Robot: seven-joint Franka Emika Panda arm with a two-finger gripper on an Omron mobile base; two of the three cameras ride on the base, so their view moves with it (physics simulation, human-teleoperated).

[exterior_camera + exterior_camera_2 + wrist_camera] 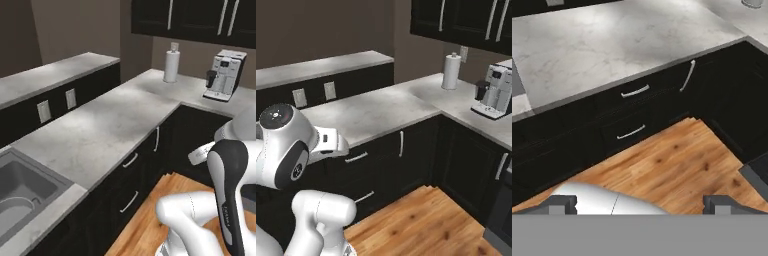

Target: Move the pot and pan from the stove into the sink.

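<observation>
Your counter (pixel 100 130) runs grey and L-shaped over black cabinets (pixel 406 155). The sink (pixel 20 187) sits sunk into its left end, dark and rectangular. At the far corner stand a coffee machine (pixel 225 75) and paper towel roll (pixel 171 65). Your hand (pixel 640 202) hangs above the wooden floor (pixel 677 165), fingers wide apart, holding nothing.

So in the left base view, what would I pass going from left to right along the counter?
The sink, then the two wall outlets, then the paper towel roll, and last the coffee machine.
</observation>
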